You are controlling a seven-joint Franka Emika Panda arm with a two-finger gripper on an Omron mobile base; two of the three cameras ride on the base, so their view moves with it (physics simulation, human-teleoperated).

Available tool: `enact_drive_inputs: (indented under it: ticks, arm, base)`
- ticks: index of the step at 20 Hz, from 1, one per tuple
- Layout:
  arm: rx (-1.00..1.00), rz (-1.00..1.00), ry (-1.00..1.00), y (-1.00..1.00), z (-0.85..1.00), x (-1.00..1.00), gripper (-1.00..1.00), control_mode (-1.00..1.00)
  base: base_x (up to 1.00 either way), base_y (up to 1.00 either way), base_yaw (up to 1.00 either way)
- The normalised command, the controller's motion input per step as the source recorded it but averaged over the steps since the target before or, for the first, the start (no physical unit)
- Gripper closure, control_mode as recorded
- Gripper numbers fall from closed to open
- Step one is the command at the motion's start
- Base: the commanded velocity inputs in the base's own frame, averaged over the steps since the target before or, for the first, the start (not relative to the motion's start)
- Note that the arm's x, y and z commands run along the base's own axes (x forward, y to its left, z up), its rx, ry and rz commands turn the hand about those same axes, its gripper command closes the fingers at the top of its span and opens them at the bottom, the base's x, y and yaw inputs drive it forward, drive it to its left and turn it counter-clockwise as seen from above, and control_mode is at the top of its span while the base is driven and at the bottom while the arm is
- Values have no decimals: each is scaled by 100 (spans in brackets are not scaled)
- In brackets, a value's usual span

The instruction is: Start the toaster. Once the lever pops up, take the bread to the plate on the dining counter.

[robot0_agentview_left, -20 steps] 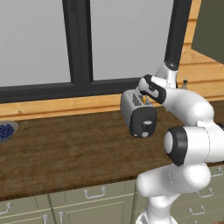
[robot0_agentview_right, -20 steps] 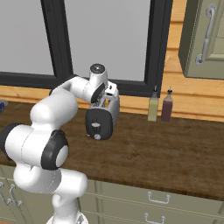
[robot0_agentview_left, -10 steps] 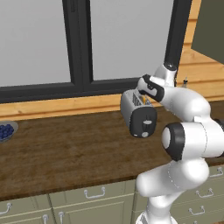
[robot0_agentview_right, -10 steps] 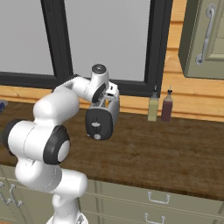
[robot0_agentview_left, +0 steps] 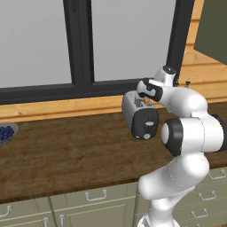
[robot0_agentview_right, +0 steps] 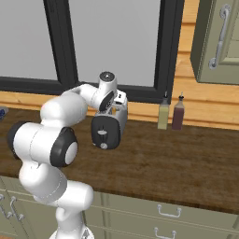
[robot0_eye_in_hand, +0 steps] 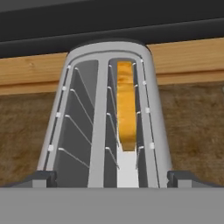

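Your gripper (robot0_eye_in_hand: 112, 177) hangs directly over the toaster (robot0_eye_in_hand: 107, 118), looking obliquely forward along its two slots, with the jaws spread as wide as they go and nothing between them. The two dark fingertips (robot0_eye_in_hand: 37, 178) sit at either side of the toaster's near end, outside its walls. The bread (robot0_eye_in_hand: 125, 105) stands on edge in the slot that lies right of centre in the hand view, ahead of your fingertips toward the far end; the other slot is empty.

From the base cameras the hand (robot0_agentview_left: 148, 91) is poised on top of the toaster (robot0_agentview_right: 108, 126), which sits on the dark wood counter (robot0_agentview_left: 66, 150) below the window.

I judge you are about to take the slice, though I cannot tell where the lever stands. To do it well, shift forward until the slice is midway between the fingers, and make sure they close across its flat faces, not its edges. Descend straight, keep clear of the wire guides, close gently, then lift vertically.
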Motion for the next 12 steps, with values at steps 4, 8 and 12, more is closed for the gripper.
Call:
enact_drive_inputs:
  ticks: [4,8,12]
  arm:
    - [0,0,1,-1,-10,33,-100,-100]
    - [0,0,1,-7,-6,30,-100,-100]
    - [0,0,1,-12,-3,36,-100,-100]
  base:
    - [0,0,0]
    - [0,0,0]
    - [0,0,0]
